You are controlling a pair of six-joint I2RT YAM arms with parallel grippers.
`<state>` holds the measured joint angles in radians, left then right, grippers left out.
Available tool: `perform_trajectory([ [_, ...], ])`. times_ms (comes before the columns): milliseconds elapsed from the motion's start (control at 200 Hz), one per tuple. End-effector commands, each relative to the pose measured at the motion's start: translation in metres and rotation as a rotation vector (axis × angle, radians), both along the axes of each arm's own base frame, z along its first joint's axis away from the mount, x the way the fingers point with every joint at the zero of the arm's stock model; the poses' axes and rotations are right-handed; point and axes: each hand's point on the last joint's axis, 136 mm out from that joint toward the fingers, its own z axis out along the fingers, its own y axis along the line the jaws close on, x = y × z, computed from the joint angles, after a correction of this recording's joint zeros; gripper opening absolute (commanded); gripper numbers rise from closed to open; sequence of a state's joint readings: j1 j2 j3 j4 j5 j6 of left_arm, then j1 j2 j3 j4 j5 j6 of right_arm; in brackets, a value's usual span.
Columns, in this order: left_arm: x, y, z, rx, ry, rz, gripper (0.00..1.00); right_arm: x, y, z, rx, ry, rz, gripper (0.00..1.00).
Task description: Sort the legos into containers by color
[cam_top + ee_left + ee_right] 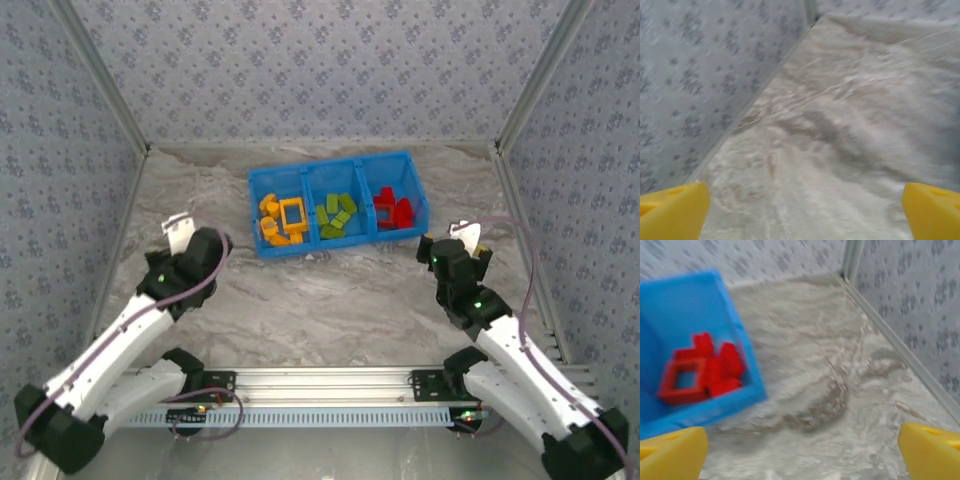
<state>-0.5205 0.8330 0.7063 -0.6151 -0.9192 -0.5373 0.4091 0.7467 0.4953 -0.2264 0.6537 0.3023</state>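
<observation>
Top external view shows the blue bin (340, 172) at the far middle of the marble table (330, 300), with orange legos (282, 220) in its left compartment, lime green legos (336, 214) in the middle and red legos (393, 209) on the right. The left gripper (805, 217) and right gripper (802, 455) hang on either side of it, jaws spread wide and empty. The blurred right wrist view seems to show a red frame piece (680, 396).

Grey-veined marble desk (330, 300), enclosed on three sides by floral-patterned walls (300, 70); aluminium rail (330, 380) along the desk's near edge.
</observation>
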Motion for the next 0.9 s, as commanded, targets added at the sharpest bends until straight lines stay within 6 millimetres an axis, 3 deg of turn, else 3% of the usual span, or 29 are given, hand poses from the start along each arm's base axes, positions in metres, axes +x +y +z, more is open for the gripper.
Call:
perform_trajectory([
  [0, 0.013, 0.016, -0.013, 0.018, -0.120, -0.020, 0.98, 0.027, -0.006, -0.012, -0.029, -0.091, 0.080, 1.00],
  [80, 0.014, 0.024, -0.039, 0.040, -0.131, -0.027, 0.98, 0.036, -0.018, -0.036, -0.034, -0.051, 0.062, 1.00],
  [235, 0.032, 0.031, -0.079, -0.005, -0.141, -0.058, 0.98, 0.063, -0.022, -0.069, -0.047, 0.010, 0.091, 1.00],
  [400, 0.074, 0.033, -0.088, -0.041, -0.095, -0.117, 0.98, 0.104, -0.016, -0.070, -0.087, 0.007, 0.161, 1.00],
  [510, 0.105, 0.036, -0.090, -0.078, -0.131, -0.140, 0.98, 0.119, -0.016, -0.073, -0.125, 0.024, 0.189, 1.00],
  [540, 0.112, 0.036, -0.089, -0.088, -0.151, -0.149, 0.98, 0.119, -0.018, -0.083, -0.106, 0.036, 0.186, 1.00],
  [620, 0.129, 0.035, -0.091, -0.080, -0.153, -0.188, 0.98, 0.116, -0.032, -0.084, -0.025, -0.018, 0.163, 1.00],
  [665, 0.133, 0.038, -0.102, -0.101, -0.168, -0.196, 0.98, 0.109, -0.039, -0.092, 0.009, -0.051, 0.143, 1.00],
  [720, 0.137, 0.025, -0.113, -0.116, -0.129, -0.273, 0.98, 0.105, -0.038, -0.091, 0.001, -0.093, 0.157, 1.00],
  [754, 0.139, 0.023, -0.111, -0.092, -0.195, -0.295, 0.98, 0.104, -0.033, -0.091, -0.008, -0.070, 0.172, 1.00],
  [824, 0.132, 0.027, -0.116, -0.119, -0.154, -0.261, 0.98, 0.107, -0.021, -0.091, -0.058, -0.067, 0.211, 1.00],
  [899, 0.136, 0.027, -0.115, -0.115, -0.157, -0.265, 0.98, 0.109, -0.026, -0.090, -0.055, -0.067, 0.185, 1.00],
])
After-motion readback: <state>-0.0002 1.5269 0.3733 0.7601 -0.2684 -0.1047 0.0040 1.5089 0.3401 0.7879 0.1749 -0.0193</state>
